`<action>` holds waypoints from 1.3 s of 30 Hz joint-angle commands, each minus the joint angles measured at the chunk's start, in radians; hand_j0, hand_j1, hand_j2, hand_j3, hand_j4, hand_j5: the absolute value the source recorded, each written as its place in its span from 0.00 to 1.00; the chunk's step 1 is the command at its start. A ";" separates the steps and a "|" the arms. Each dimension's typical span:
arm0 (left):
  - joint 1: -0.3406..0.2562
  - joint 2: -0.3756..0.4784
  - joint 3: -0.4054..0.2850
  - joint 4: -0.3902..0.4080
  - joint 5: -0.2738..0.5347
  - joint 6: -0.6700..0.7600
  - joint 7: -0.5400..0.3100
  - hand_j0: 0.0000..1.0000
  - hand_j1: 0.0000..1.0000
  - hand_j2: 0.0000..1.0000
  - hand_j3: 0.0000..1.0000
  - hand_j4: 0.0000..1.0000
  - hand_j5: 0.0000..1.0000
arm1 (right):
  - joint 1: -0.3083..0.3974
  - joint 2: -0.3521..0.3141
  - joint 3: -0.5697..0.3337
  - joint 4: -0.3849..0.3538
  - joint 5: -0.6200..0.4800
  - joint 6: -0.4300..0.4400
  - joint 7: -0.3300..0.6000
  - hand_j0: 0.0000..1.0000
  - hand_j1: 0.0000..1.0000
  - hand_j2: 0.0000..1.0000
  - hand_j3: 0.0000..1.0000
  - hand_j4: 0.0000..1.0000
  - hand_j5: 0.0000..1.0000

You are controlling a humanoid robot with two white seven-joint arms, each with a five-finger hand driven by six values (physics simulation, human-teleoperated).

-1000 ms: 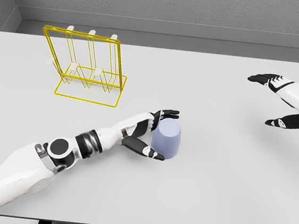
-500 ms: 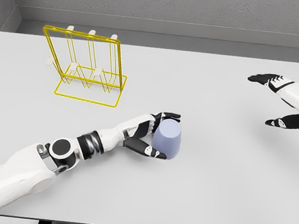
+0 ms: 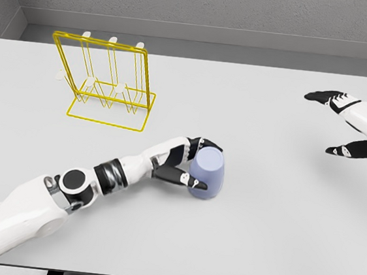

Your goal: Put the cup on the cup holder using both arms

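Observation:
A pale lavender cup [image 3: 207,173] stands upside down on the white table, near the middle. My left hand [image 3: 191,164] wraps its left side, with the black fingers [image 3: 207,143] curled over the top edge and the thumb pressed against the lower wall. The yellow wire cup holder [image 3: 107,82] stands upright at the back left, its pegs bare, well away from the cup. My right hand [image 3: 345,125] hovers at the far right with fingers spread, holding nothing.
The white table [image 3: 265,238] spans the whole view, with its front edge at the bottom. A grey wall runs behind it.
My left hand's fingers and thumb have closed in against the cup, and the cup has tipped slightly. The right hand has not moved.

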 commanded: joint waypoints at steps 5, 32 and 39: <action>-0.005 0.056 0.034 -0.069 0.004 0.003 0.000 0.66 0.66 0.66 0.66 0.66 0.66 | 0.000 0.000 0.000 -0.002 -0.008 0.003 -0.001 1.00 1.00 1.00 1.00 1.00 1.00; -0.072 0.327 0.065 -0.232 0.069 0.000 0.001 0.68 0.68 0.68 0.68 0.68 0.68 | 0.009 0.000 -0.052 -0.046 -0.006 0.003 -0.001 1.00 1.00 1.00 1.00 1.00 1.00; -0.072 0.349 0.091 -0.259 0.070 0.000 0.001 0.68 0.68 0.68 0.68 0.68 0.68 | 0.002 0.000 -0.086 -0.075 -0.003 0.003 -0.001 1.00 1.00 1.00 1.00 1.00 1.00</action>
